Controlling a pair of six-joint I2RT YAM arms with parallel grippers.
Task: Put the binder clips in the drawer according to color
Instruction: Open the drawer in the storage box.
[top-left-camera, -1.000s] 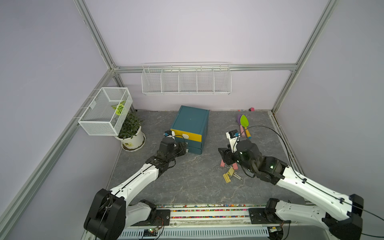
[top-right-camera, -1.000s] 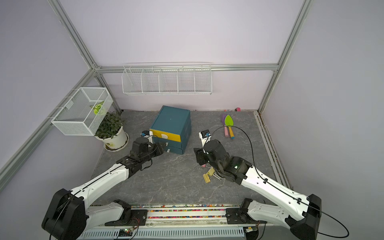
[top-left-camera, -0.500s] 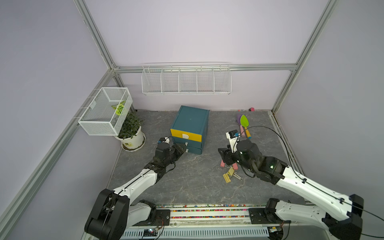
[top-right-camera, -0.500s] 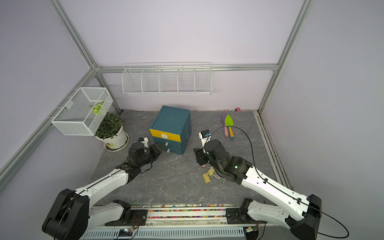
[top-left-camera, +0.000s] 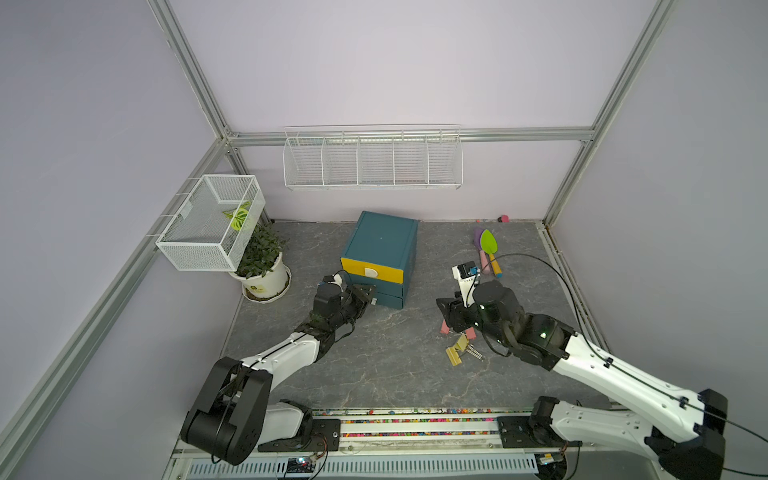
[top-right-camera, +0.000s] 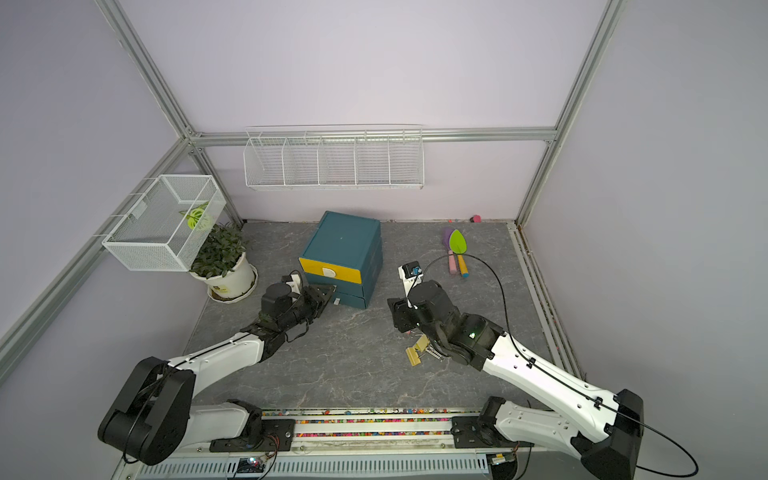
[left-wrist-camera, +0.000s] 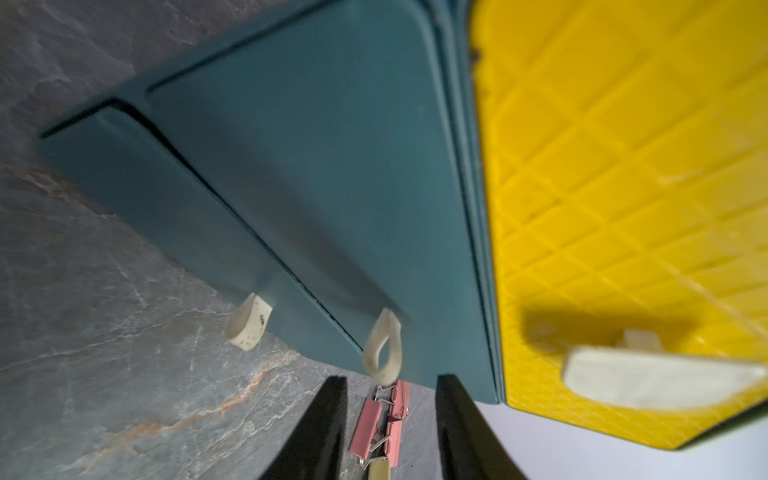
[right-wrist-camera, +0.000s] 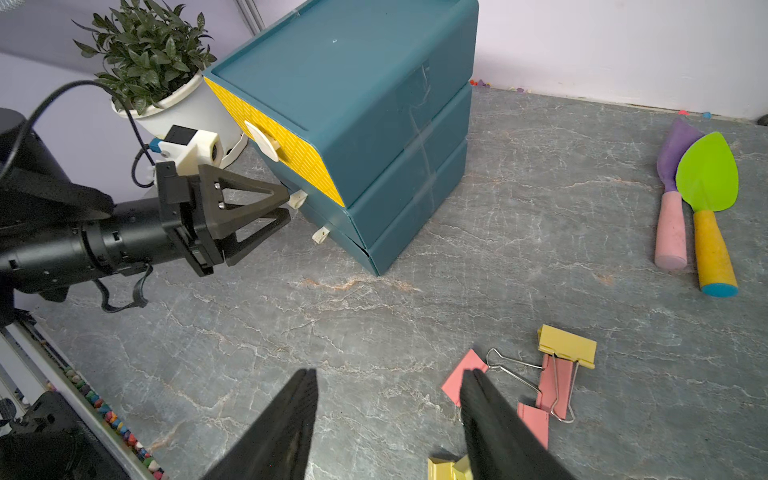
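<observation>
Before the drawer (left-wrist-camera: 316, 166), the left gripper (left-wrist-camera: 392, 380) has jaws spread, and the middle white tab (left-wrist-camera: 383, 347) sits just ahead of their gap; top views do not show this. The right gripper (right-wrist-camera: 386, 374), also spread and empty, hangs over the binder clips (right-wrist-camera: 557, 386).

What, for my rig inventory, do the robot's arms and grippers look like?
The left arm and right arm alike have white shells between black joints. The left gripper has matte black fingers with triangular cut-outs; the right gripper is black too. Each wrist carries a white camera mount with a blue plug. A black cable loops off the right wrist.
</observation>
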